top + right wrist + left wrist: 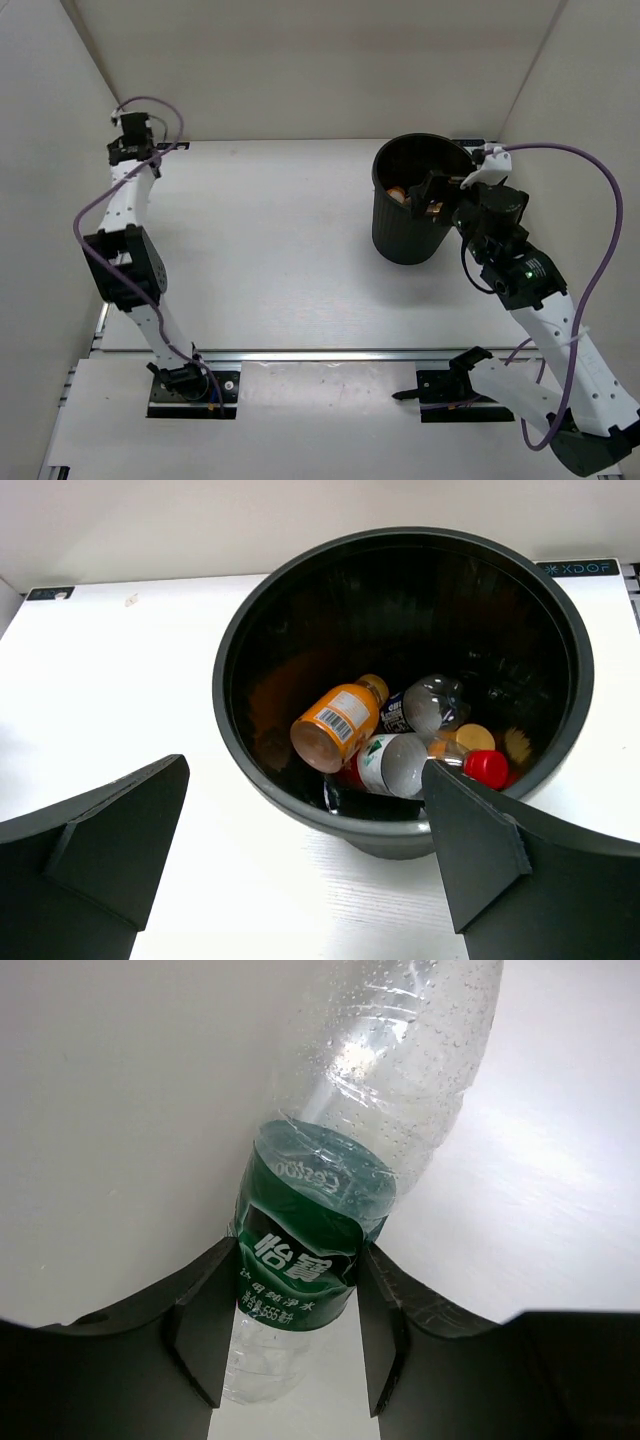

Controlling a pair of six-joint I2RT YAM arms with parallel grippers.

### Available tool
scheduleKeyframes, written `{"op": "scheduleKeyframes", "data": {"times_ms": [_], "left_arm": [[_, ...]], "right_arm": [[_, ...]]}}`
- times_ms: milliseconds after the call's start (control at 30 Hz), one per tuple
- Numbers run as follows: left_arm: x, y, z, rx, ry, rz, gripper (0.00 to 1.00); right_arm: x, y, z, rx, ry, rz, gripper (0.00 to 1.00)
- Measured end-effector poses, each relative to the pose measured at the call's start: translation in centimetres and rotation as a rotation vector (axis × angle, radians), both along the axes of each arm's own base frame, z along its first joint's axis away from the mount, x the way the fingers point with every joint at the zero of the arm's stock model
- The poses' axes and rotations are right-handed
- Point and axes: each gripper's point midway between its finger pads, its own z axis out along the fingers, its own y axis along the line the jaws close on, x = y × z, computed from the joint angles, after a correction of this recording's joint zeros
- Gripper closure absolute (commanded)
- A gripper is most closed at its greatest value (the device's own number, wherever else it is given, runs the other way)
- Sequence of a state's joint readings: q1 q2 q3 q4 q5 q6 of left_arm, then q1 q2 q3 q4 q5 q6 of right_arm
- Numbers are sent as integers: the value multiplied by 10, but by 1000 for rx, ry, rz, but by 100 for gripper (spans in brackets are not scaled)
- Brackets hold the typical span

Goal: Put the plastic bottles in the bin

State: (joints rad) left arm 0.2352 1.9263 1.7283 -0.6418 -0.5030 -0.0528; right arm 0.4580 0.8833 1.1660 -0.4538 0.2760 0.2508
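From above, the left arm reaches to the far left corner of the table [280, 240], and its left gripper [135, 140] is too small there to show what it carries. The bin [412, 228] stands well apart on the right side, with the right gripper [432, 196] over its rim.

In the left wrist view, the left gripper [290, 1330] is clamped on the green-labelled bottle [330, 1210] – clear, beaded with droplets, both fingers pressed against the label.

In the right wrist view, the right gripper [300, 855] stands wide apart and holds nothing. Inside the bin [400, 825] lie an orange bottle [335, 725], a red-capped bottle [487, 768] and other clear ones – all at the bottom
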Motion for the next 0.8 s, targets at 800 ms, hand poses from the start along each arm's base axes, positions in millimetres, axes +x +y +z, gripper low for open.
{"op": "scheduleKeyframes", "data": {"times_ms": [800], "left_arm": [[-45, -641, 226, -994, -643, -1309, 64]], "right_arm": [[-56, -44, 8, 19, -49, -69, 1]]}}
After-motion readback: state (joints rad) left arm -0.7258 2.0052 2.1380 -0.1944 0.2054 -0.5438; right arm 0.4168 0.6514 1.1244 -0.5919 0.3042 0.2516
